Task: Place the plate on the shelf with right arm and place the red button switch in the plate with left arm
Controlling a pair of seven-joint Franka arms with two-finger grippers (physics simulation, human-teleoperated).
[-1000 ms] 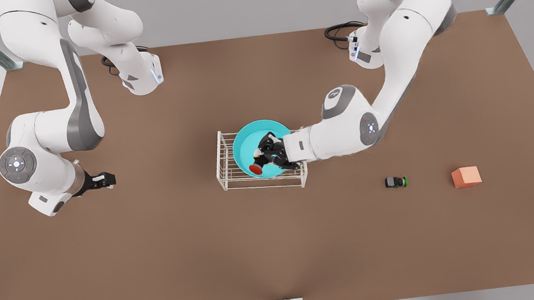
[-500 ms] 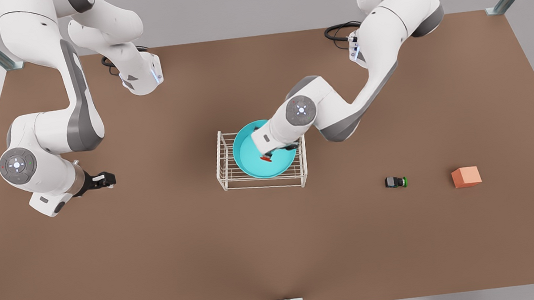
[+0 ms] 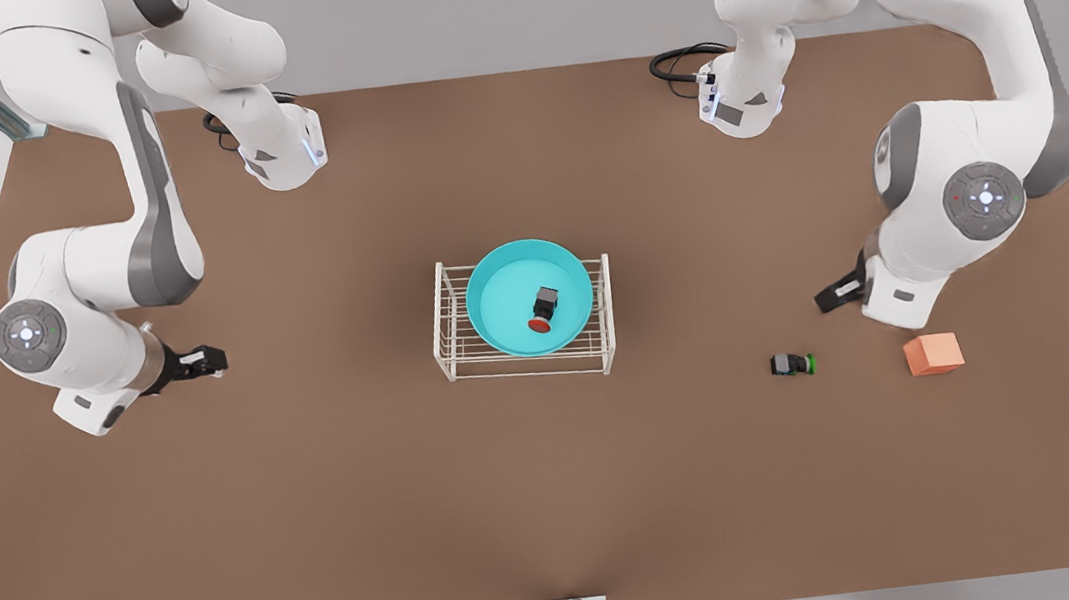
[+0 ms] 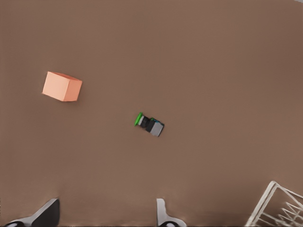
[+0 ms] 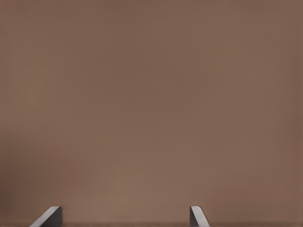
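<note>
The red-capped black button switch (image 3: 543, 309) has been released into the round teal plate (image 3: 503, 288) on the white wire shelf (image 3: 456, 349); the left gripper (image 3: 831, 294), withdrawn beside the shelf, is spread wide and empty, as is the waiting right gripper (image 3: 207, 360).

Teal plate (image 3: 505, 288) on a white wire shelf (image 3: 453, 350); red-capped, grey-black red button switch (image 3: 544, 308); green-capped switch (image 3: 792, 364); orange-pink block (image 3: 933, 353); plain brown desk (image 3: 557, 499).

- The bench (image 3: 319, 526) looks matt brown, smooth and even.
- The shelf (image 3: 445, 330) is thin white wire, like painted metal.
- The plate (image 3: 504, 293) looks like smooth teal plastic with a soft sheen.
- The orange-pink block (image 3: 933, 353) is matt.
- Both arms' shells are glossy white.
</note>
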